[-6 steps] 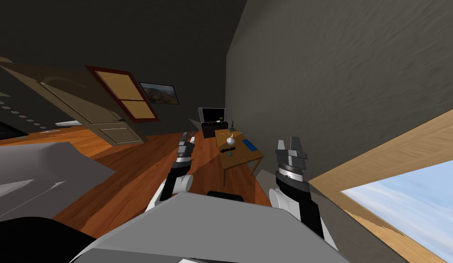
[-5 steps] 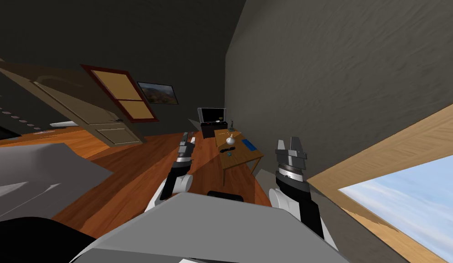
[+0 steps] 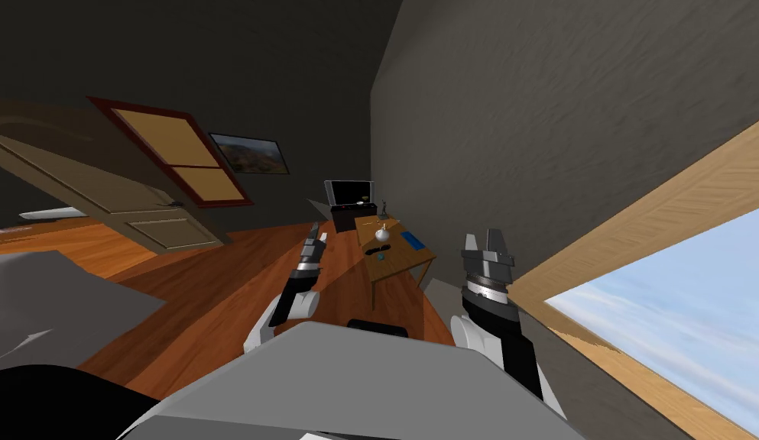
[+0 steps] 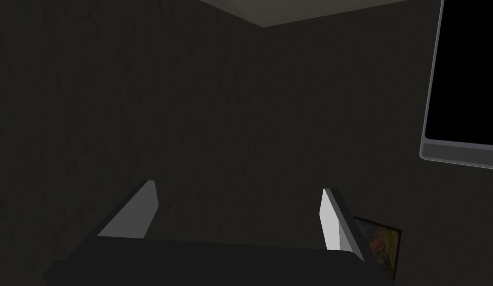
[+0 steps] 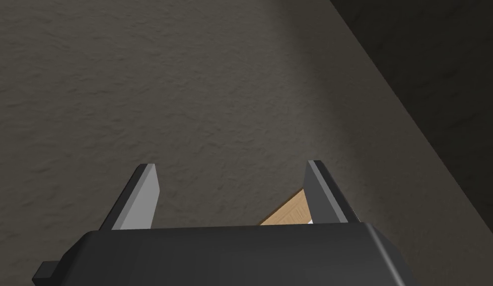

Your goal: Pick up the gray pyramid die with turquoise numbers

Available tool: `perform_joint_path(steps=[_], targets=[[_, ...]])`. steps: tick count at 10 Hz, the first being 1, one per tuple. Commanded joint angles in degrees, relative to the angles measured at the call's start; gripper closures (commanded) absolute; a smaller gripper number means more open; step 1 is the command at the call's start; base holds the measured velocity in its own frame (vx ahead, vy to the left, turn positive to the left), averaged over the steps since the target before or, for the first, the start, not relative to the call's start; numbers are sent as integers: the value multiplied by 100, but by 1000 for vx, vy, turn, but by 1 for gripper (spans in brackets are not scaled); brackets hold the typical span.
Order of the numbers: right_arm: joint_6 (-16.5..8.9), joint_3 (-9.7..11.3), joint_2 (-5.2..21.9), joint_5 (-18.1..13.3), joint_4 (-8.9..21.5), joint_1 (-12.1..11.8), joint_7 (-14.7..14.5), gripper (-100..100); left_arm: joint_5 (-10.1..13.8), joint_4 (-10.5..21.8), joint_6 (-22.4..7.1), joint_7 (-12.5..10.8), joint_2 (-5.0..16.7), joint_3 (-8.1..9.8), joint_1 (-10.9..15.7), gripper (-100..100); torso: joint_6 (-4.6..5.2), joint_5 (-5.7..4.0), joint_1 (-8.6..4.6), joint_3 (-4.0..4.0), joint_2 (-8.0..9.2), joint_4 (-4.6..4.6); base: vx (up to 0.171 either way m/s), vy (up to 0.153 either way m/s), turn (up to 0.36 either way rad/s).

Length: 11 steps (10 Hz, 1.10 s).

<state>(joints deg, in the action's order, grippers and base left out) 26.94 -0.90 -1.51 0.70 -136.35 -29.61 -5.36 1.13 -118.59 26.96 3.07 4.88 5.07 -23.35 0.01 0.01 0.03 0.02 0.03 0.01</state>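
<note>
A small wooden table [image 3: 400, 263] stands far ahead by the grey wall. On it lies a tiny turquoise-tinted object [image 3: 381, 257], probably the die, too small to read. My left gripper [image 3: 313, 235] is raised over the floor, short of the table and to its left; its fingers [image 4: 329, 218] stand apart with nothing between them. My right gripper [image 3: 486, 243] is held up nearer to me, right of the table, and its fingers [image 5: 141, 196] are open and empty against the wall.
The table also carries a white round object [image 3: 381, 235], a blue flat thing [image 3: 414, 241] and a small dark figure [image 3: 384, 207]. A dark cabinet with a screen [image 3: 349, 200] stands behind it. An open door [image 3: 102, 198] leans at left. A window [image 3: 676, 321] lies at right.
The whole head view has shifted left and the window has grown at right, so I have turned or moved. My right arm keeps its pose; the left has shifted and turned slightly.
</note>
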Motion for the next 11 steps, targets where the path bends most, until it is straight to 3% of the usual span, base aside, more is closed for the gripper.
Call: perform_joint_path(steps=[1,4,5,7,11], targets=[[0,0,0,0,0,0,0,0,57,286,-2,115,127,81,138,-100,0,0,0,0,0,0,-12,1,-136],[0,0,0,0,0,-1,0,0,129,770,29,265,274,177,304,-100,-2,0,-3,-1,-2,0,-6,-3,-103],[0,0,0,0,0,0,0,0,129,770,29,265,274,177,304,-100,0,-1,-4,-2,-4,-1,-2,-3,-54],[0,0,0,0,0,0,0,0,197,1217,68,435,410,264,487,-100,0,-1,-4,-3,-5,-1,-2,-9,-154],[0,0,0,0,0,-1,0,0,258,1796,117,621,538,339,684,-100,-3,-1,-5,-3,-5,-1,3,-9,-89]])
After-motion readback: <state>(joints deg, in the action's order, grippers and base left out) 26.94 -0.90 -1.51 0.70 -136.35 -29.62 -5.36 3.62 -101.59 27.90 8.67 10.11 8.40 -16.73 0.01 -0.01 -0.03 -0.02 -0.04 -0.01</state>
